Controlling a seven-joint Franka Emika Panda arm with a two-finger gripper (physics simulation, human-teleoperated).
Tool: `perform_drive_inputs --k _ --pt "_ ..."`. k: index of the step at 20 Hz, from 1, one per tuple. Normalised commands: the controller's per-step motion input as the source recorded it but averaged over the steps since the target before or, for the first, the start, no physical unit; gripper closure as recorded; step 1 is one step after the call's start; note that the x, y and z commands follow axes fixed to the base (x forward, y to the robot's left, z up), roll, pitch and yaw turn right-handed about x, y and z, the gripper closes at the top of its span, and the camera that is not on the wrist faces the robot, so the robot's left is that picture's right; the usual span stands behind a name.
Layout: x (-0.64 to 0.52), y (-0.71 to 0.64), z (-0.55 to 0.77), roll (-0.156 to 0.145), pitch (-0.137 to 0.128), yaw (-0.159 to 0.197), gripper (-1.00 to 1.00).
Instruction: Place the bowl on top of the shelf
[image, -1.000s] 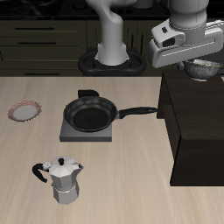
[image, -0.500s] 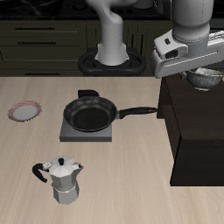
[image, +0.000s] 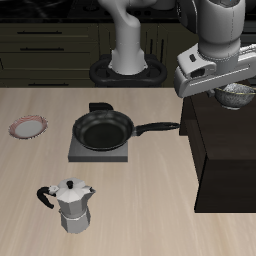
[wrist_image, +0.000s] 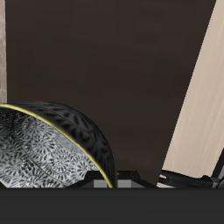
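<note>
The bowl (image: 238, 97), small, grey-white speckled with a thin yellow rim, hangs just above the flat top of the shelf (image: 222, 150), the large dark brown cabinet at the table's side. My gripper (image: 231, 90) is shut on the bowl's rim and holds it over the back part of the shelf top. In the wrist view the bowl (wrist_image: 48, 149) fills the area close to the fingers, with its speckled inside and dark outer wall showing. The brown shelf top (wrist_image: 114, 61) lies beneath it. The fingertips themselves show at the bottom.
A black frying pan (image: 104, 129) sits on a grey-black burner plate (image: 100, 152) mid-table, its handle reaching toward the shelf. A metal moka pot (image: 71, 206) stands near the front edge. A pink-rimmed plate (image: 28, 127) lies at the far side from the shelf.
The gripper with the bowl has moved down and a little toward the table's front, bringing the bowl closer to the shelf top. Nothing else has moved.
</note>
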Motion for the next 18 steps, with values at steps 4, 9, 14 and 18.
perform_drive_inputs --k 4,9,14,18 --pt "0.09 -0.02 -0.25 0.017 0.043 0.035 1.0" --pt "0.0 -0.03 -0.08 0.047 0.024 -0.002 -1.0" --pt "-0.01 -0.07 -0.07 0.003 0.019 -0.003 -1.0" --pt "-0.11 -0.1 0.15 -0.001 -0.036 -0.012 -1.0"
